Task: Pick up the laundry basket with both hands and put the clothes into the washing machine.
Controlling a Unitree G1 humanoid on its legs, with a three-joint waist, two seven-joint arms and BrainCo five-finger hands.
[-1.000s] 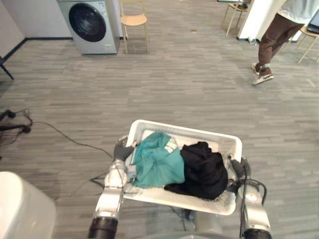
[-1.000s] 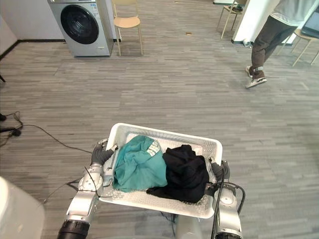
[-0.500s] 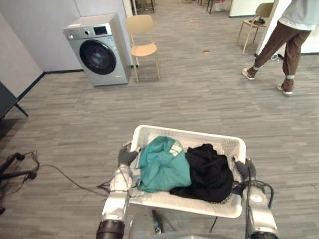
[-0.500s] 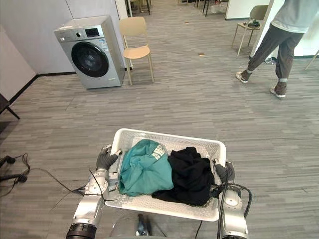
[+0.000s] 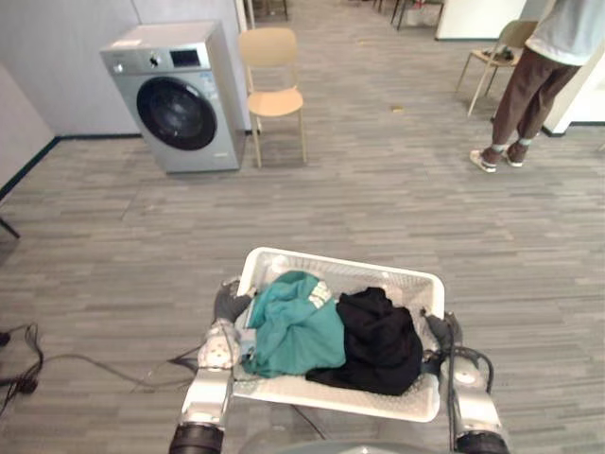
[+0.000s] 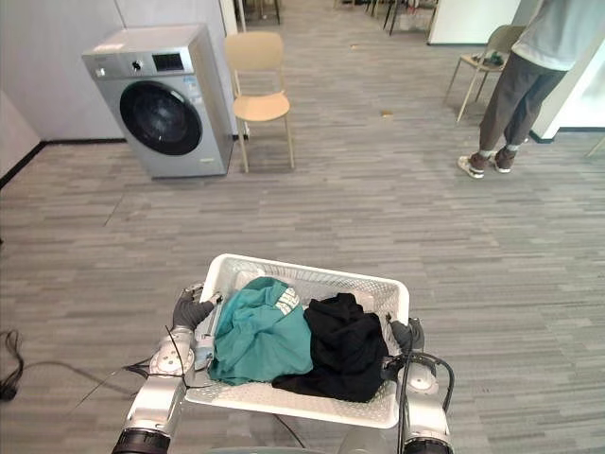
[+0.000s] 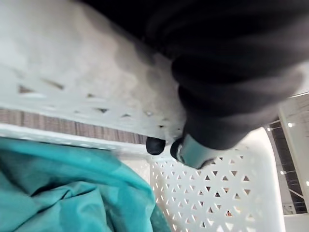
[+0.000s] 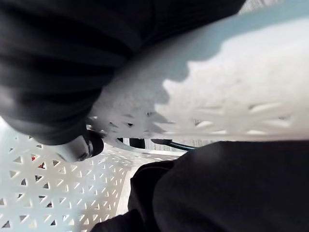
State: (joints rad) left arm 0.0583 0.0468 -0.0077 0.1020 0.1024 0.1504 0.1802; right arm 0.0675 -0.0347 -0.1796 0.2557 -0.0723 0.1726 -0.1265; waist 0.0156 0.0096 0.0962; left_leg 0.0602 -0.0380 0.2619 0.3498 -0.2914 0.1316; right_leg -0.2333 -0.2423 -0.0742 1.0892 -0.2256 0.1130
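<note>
We are carrying the white laundry basket (image 5: 342,266) low in front of us, with a teal garment (image 5: 293,326) bunched in its left half and a black garment (image 5: 380,340) heaped in its right half. Our left hand (image 5: 227,305) is clamping the basket's left rim and our right hand (image 5: 442,331) is clamping the right rim, with fingers (image 7: 193,150) hooking over the edge on each side. The pick-up looks done, so we are judging this to be the carrying step. The washing machine (image 5: 175,95) is standing well apart, ahead and to the left beside a wooden chair (image 5: 274,90), its round door seemingly closed. Next we are needing to walk there while holding the basket level, then free one hand for the door. A person (image 5: 529,85) is standing at the far right.
</note>
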